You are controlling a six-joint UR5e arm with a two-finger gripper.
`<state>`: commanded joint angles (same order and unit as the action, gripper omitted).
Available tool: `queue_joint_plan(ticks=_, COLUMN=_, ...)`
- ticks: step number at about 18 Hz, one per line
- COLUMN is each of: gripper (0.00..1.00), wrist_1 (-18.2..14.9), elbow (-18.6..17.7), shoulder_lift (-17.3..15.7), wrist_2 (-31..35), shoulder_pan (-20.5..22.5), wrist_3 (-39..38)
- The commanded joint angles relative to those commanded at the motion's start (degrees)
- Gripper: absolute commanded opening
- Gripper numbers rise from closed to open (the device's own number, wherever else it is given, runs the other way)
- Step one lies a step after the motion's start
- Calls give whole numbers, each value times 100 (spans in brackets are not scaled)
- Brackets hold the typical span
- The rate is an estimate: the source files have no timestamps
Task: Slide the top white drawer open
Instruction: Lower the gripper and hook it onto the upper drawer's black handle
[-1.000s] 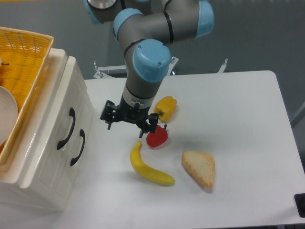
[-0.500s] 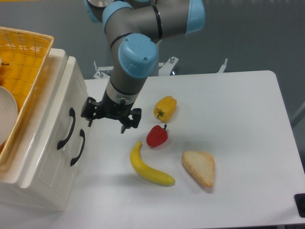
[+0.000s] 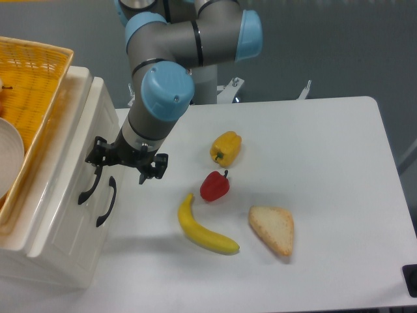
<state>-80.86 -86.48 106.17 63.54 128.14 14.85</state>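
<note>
One gripper [image 3: 122, 166] with fingers spread apart sits at your top drawer [image 3: 73, 171], right by its black handle [image 3: 93, 177].

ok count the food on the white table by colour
yellow: 2, the banana and the yellow pepper
red: 1, the red pepper
tan: 1, the bread slice
total: 4
</note>
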Motion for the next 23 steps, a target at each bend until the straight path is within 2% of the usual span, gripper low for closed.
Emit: queue_joint_plan(ticks=23, gripper=100, wrist_1=26, elbow=-62, shoulder_lift=193, wrist_2=35, shoulder_pan=-158, wrist_3=9)
